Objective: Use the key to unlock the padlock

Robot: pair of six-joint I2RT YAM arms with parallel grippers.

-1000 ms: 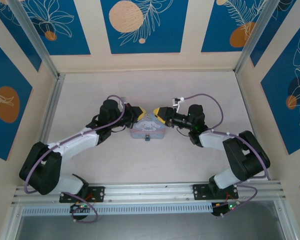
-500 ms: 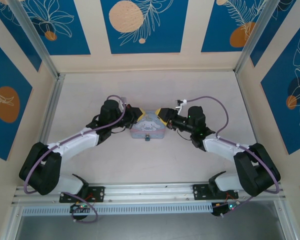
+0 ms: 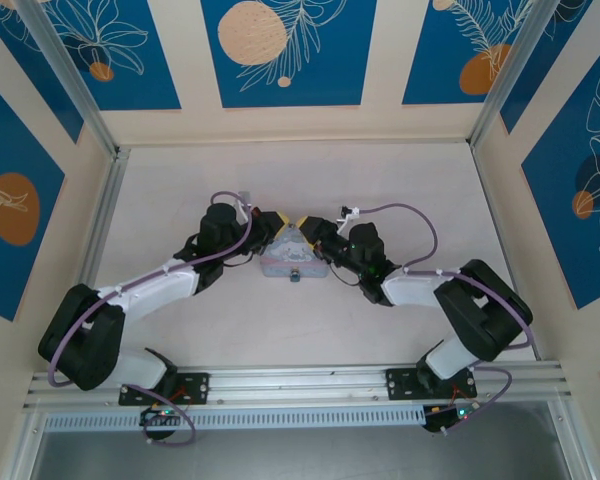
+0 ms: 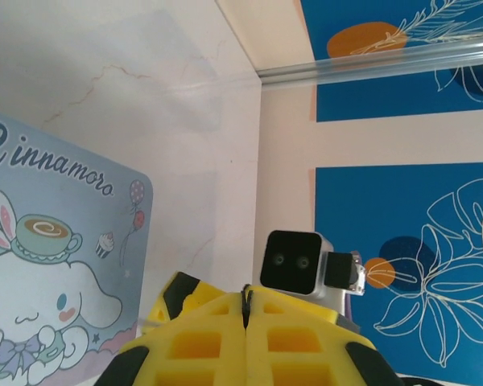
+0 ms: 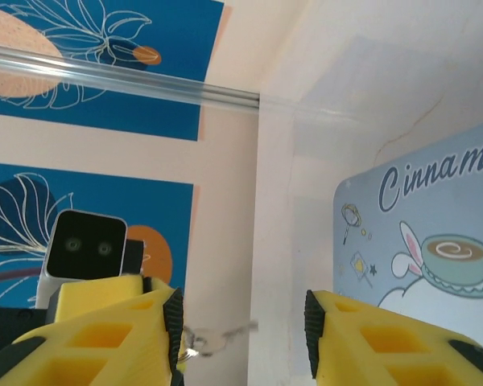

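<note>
The left gripper [image 4: 245, 299] was clenched; the right gripper [image 5: 241, 326], parted with a thin metal piece [image 5: 213, 339] between its jaws, needed that centred before pinching.

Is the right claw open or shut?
Open. The right claw has a clear gap between its yellow fingers in its wrist view.

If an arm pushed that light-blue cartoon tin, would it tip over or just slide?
The tin lies flat and low on the table, so it probably slides rather than tips. Its printed lid looks smooth, likely slippery to grip. Crisp rounded corners suggest it stays stiff.
</note>
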